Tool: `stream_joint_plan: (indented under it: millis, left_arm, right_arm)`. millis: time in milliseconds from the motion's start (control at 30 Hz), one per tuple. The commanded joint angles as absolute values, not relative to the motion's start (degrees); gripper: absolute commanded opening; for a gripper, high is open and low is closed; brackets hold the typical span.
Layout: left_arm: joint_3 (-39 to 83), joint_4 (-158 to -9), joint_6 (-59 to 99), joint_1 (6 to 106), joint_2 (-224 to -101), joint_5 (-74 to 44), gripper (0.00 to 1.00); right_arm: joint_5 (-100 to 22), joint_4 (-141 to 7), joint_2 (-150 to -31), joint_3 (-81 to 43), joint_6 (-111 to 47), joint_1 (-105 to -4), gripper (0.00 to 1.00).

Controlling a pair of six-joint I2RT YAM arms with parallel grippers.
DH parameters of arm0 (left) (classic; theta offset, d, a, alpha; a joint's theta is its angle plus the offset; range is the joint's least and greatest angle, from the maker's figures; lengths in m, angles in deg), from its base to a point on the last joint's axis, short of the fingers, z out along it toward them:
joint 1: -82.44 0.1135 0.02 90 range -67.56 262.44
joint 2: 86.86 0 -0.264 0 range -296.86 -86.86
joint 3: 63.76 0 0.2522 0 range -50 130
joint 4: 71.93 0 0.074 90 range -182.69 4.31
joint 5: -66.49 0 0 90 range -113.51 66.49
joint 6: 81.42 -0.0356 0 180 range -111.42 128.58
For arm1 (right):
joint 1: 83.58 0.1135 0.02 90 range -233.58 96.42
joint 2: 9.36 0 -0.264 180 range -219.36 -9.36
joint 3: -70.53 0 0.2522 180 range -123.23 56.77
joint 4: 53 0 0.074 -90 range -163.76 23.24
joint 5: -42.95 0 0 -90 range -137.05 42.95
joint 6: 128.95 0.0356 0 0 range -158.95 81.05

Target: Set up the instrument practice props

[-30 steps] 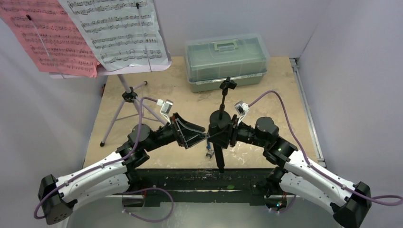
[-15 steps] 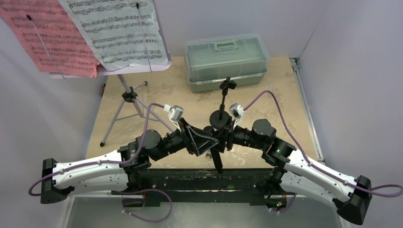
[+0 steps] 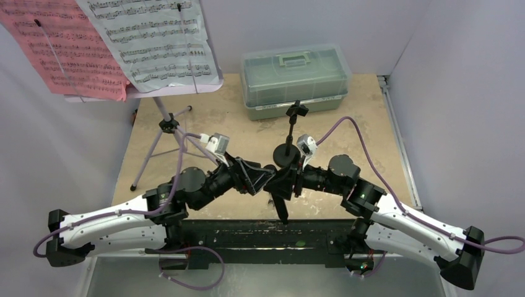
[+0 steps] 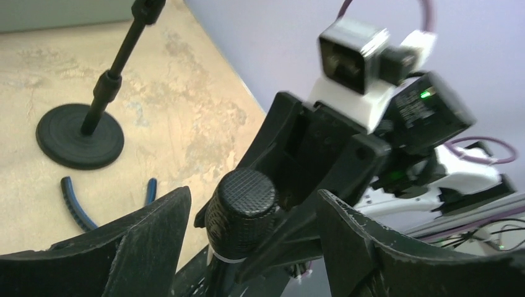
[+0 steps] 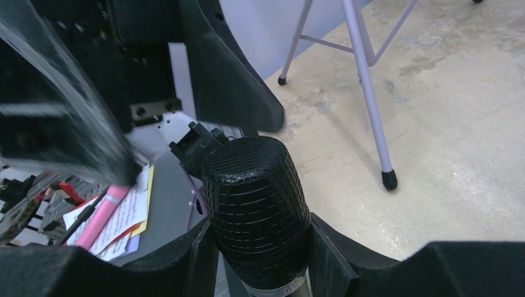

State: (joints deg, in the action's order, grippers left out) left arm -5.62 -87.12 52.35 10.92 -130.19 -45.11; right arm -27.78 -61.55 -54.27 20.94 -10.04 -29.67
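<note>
My right gripper (image 5: 260,223) is shut on the black microphone (image 5: 257,204), one finger on each side of its grille head. In the top view the microphone (image 3: 282,207) hangs slanted above the table's near edge, between both grippers. My left gripper (image 4: 251,195) is open. Its jaws stand on either side of the microphone's head (image 4: 241,207) with a gap on both sides. The black round-based stand (image 3: 288,151) stands upright just behind. The lilac music stand (image 3: 170,124) at the back left carries a pink sheet (image 3: 62,49) and a white sheet (image 3: 155,37).
A translucent green toolbox (image 3: 294,77) sits shut at the back centre. Blue-handled pliers (image 4: 74,204) lie on the table near the round base (image 4: 80,133). The music stand's tripod legs (image 5: 365,80) spread across the left part of the table. Walls close in both sides.
My left gripper has turned and now straddles the microphone's head. The right gripper has shifted slightly left with the microphone still in it.
</note>
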Motion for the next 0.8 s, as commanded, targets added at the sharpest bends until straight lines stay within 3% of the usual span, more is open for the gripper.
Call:
stream_joint_plan:
  millis: [0, 200, 400, 467, 567, 600, 767]
  left_arm:
    - [-4.4, -87.6, 51.7, 10.9, -134.4, -43.2, 0.69]
    - [-4.8, -86.6, 51.5, 10.9, -135.4, -43.7, 0.56]
    - [-5.1, -84.5, 51.6, 10.9, -136.9, -42.9, 0.62]
    - [-5.3, -84.1, 51.1, 10.9, -136.7, -43.0, 0.47]
    - [-5.1, -84.0, 50.0, 10.9, -135.6, -44.2, 0.10]
    - [-4.8, -84.2, 49.3, 10.9, -135.0, -44.9, 0.01]
    - [-1.0, -87.2, 44.5, 10.9, -132.5, -47.3, 0.00]
  right_arm:
    - [-26.6, -58.5, -54.7, 16.8, -11.6, -28.9, 0.00]
    - [-27.4, -58.7, -54.9, 16.2, -11.8, -28.1, 0.00]
    - [-28.0, -58.4, -56.1, 15.6, -12.2, -27.0, 0.00]
    - [-28.9, -59.0, -56.3, 15.1, -12.8, -26.5, 0.00]
    - [-30.4, -60.5, -56.4, 14.6, -13.5, -26.1, 0.02]
    - [-31.1, -61.3, -56.4, 14.4, -13.9, -26.1, 0.08]
    - [-34.2, -65.0, -55.6, 13.9, -16.2, -26.1, 0.51]
